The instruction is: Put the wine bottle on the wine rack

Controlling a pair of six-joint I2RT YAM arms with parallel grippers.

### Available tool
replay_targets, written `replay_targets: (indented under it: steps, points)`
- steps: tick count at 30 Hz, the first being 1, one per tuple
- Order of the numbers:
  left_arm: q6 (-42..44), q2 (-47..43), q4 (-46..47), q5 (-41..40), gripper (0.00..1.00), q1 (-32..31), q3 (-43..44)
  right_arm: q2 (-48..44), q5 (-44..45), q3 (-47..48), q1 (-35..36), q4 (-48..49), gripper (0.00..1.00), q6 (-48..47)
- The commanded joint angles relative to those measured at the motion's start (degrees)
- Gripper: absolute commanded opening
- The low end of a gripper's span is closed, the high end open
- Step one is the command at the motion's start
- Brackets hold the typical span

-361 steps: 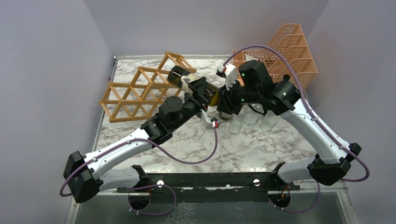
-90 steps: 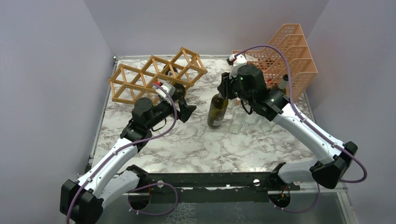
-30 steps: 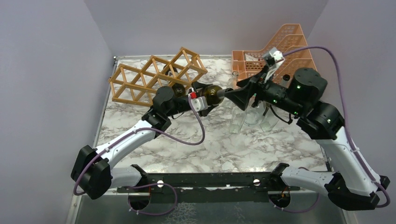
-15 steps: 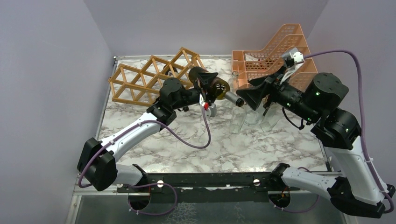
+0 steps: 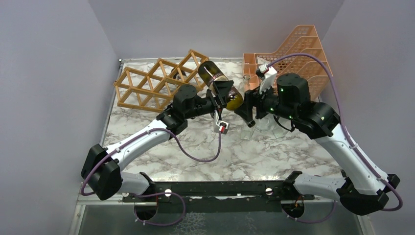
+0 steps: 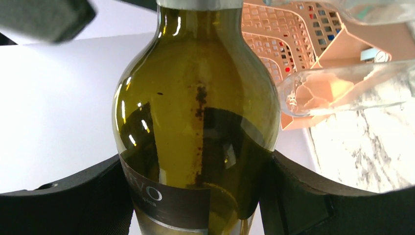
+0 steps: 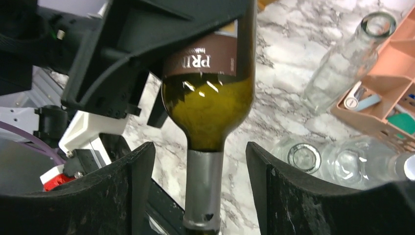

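Left arm (image 5: 142,139) stretches from the near-left corner of the desk diagonally toward the far middle, wrist lifted off the surface. Left gripper (image 5: 222,93) is clamped on the body of the wine bottle (image 5: 211,74), fingers (image 6: 313,200) pressed on both sides. Right arm (image 5: 342,144) rises from the near-right corner, elbow bent, forearm pointing left toward desk centre. Right gripper (image 5: 244,108) is spread wide, fingers (image 7: 288,196) either side of the bottle neck, clear of it.

Orange mesh tray stack (image 5: 304,49) sits upper right in top view, at back-right of the marble tabletop (image 5: 195,152). Clear glass bottles (image 5: 255,128) clustered just in front, centre-right. Right wrist view: tall clear bottle (image 7: 342,63) upper rt, beside tray w/ small bits (image 7: 359,98) inside.
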Motion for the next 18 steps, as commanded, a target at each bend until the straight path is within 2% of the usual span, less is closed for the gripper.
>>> replay_targets:
  steps: [1, 7, 12, 18]
  points:
    - [8.9, -2.9, 2.9, -1.5, 0.00, -0.3, 3.6, -0.6, 2.2, -1.4, 0.2, -3.8, 0.70, -0.6]
    - [11.2, -2.3, 1.5, -2.7, 0.00, -0.8, 4.4, -0.1, -0.3, -4.8, 0.2, -2.4, 0.66, -0.4]
    - [12.2, -1.5, 0.2, -4.4, 0.00, -1.0, 5.2, 1.3, -1.5, -7.8, 0.1, 0.4, 0.58, -0.4]
    - [12.7, -1.2, -0.3, -4.8, 0.00, -1.3, 5.6, 3.2, -2.4, -9.5, 0.2, 4.2, 0.57, 0.0]
